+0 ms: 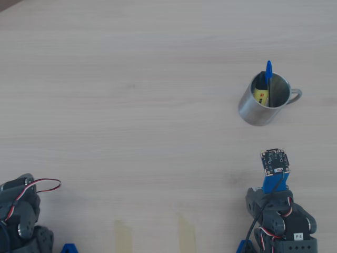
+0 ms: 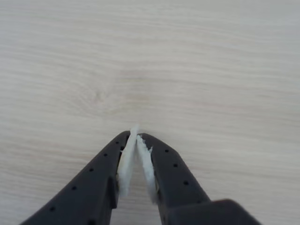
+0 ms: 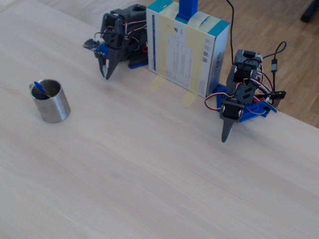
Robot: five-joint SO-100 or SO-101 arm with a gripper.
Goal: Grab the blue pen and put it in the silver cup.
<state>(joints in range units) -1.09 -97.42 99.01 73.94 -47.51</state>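
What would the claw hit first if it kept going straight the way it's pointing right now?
Most likely the bare table. The shut, empty claw angles down at the wood with nothing ahead in the wrist view. The silver cup, holding the blue pen, stands farther off.

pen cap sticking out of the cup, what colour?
Blue. The blue pen cap pokes above the silver cup rim, clearest in the overhead view.

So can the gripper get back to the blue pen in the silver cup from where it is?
Probably yes: the bare table lies between the shut gripper and the silver cup, and the blue pen pokes above the rim, beside a yellow marker.
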